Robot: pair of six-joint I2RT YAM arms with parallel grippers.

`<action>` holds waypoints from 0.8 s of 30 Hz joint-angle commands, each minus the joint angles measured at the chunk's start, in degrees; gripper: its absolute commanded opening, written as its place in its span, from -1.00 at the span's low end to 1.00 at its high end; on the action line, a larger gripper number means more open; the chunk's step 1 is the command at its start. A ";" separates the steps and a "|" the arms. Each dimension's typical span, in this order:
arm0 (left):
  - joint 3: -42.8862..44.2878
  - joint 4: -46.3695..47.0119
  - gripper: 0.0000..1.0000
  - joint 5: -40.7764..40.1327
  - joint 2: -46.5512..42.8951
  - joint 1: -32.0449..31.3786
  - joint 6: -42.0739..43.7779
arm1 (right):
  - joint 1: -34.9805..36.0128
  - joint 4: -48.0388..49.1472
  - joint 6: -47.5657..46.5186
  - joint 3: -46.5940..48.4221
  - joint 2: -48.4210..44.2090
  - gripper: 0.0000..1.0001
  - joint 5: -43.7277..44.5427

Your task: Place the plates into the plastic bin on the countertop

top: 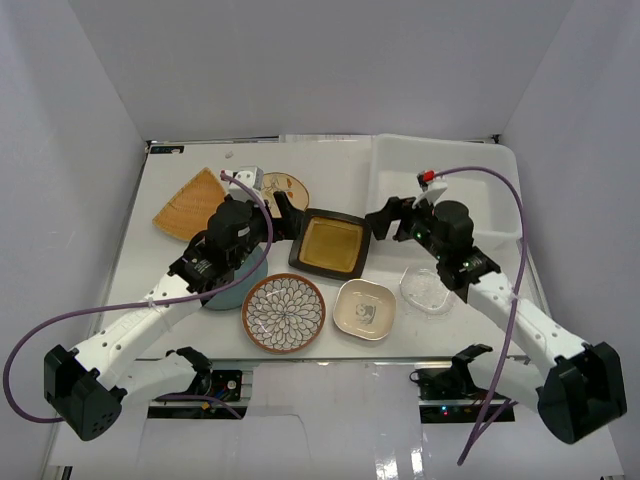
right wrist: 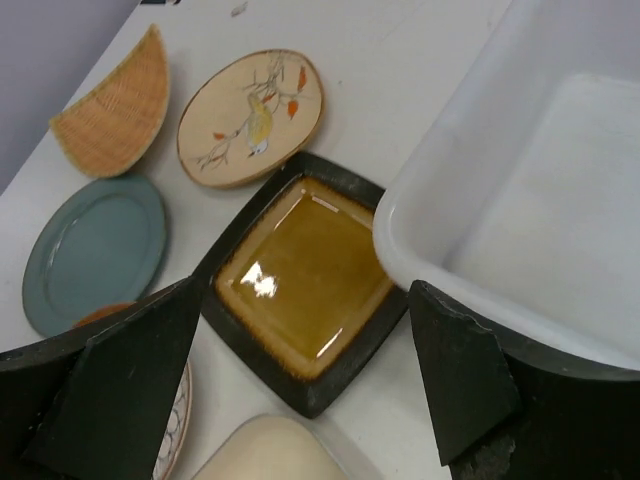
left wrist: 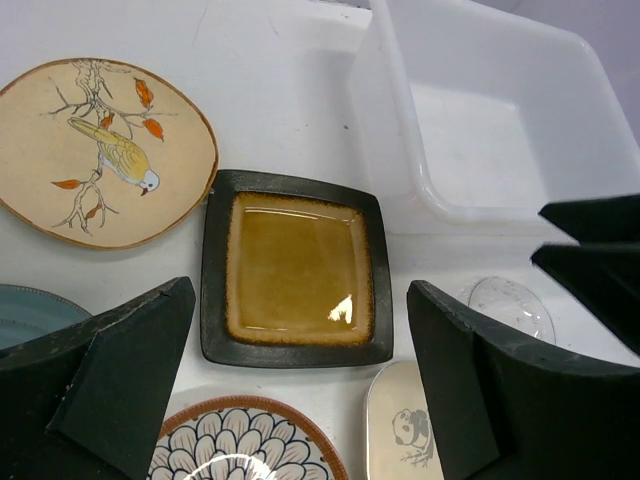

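The plates [top: 284,312] all lie on the white surface [top: 340,165], none yet in the plastic bin [top: 400,165], which stands empty just right of the black square plate [top: 330,243] at the middle of the spread. The left hand [left wrist: 300,288] and the right hand [right wrist: 300,290] hover over that plate from either side, each with fingers wide apart and holding nothing. The job looks to be at its first pick, with the black square plate the likely target. The next move calls for one hand to drop, close on the raised dark rim and carry it the short way right into the bin. Left of the black square plate, the teal plate [right wrist: 95,250] is mostly hidden beneath the left arm in the overhead view. To its right, nearer the arms, the clear glass plate [top: 427,289] is faint against the white. Whether the bin's corner touches the black square plate cannot be told.
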 commanded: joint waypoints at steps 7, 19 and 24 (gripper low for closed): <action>0.73 -3.36 0.96 -0.59 -0.84 0.07 -5.21 | -0.04 3.26 -0.16 -11.41 -12.91 1.00 -8.81; -6.83 9.03 0.92 19.10 5.85 33.28 -23.77 | -0.13 -4.83 -0.94 -10.36 -15.46 0.15 -8.99; -11.13 7.45 0.82 15.06 3.91 43.18 -24.64 | -0.04 -4.21 -0.51 -10.79 -15.29 0.26 -12.32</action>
